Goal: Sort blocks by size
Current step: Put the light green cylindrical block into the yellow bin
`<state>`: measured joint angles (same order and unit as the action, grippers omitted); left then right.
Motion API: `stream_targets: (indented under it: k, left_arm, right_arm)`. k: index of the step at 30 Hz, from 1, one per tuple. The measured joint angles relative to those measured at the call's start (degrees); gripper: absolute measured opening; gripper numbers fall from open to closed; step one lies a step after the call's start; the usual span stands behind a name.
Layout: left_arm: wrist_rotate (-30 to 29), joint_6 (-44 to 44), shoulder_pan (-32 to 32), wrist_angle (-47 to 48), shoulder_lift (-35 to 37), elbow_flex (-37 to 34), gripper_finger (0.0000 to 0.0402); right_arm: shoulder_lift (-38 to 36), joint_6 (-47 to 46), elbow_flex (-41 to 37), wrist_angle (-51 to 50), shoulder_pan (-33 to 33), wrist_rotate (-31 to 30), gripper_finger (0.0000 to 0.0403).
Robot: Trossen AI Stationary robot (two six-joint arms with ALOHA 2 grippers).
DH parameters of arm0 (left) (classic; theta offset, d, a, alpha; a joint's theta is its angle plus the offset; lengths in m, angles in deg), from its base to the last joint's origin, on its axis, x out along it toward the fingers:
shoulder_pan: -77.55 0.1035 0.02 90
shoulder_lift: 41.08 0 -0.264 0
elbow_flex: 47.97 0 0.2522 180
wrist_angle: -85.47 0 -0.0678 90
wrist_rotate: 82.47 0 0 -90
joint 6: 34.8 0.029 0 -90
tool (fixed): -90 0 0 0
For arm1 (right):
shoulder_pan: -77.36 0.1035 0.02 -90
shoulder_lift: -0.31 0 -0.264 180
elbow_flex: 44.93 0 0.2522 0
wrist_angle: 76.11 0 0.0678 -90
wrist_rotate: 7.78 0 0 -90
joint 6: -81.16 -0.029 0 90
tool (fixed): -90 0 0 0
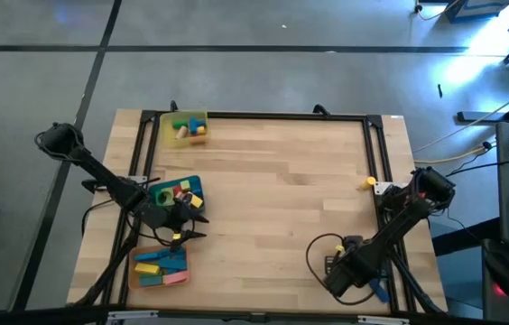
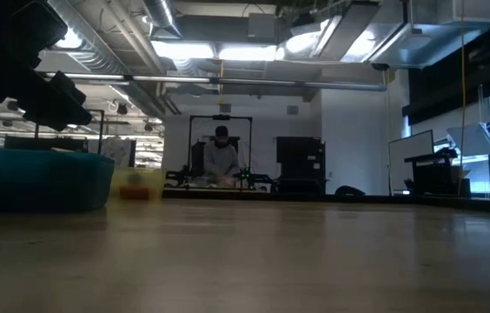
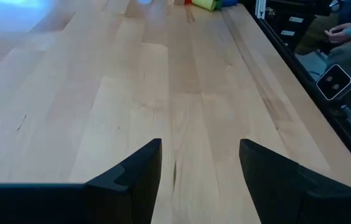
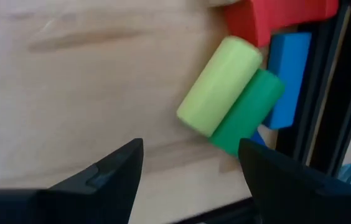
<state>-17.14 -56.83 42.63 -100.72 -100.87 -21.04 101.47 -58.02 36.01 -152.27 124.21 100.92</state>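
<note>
While apart, blocks (image 4: 228, 102) beyond right claw (image 4: 191, 165)

two dark jointed arms with black cables, each ending in matte black wedge-shaped fingers (image 3: 132, 177)

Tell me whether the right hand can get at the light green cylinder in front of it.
Probably yes. The right hand is open and empty, the light green cylinder lies on bare wood just ahead. A darker green block touches its far side, so one finger has little room.

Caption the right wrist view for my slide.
Open right gripper above green cylinders by red and blue blocks.
</note>
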Motion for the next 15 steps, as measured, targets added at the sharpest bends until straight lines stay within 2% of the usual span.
stream_targets:
  k: [15]
  left_arm:
    - [-0.01, 0.14, 0.00, 0.03, 0.02, 0.00, 0.0198]
  right_arm:
    - [0.00, -0.19, -6.93, 4.94, 0.00, 1.90, 0.0264]
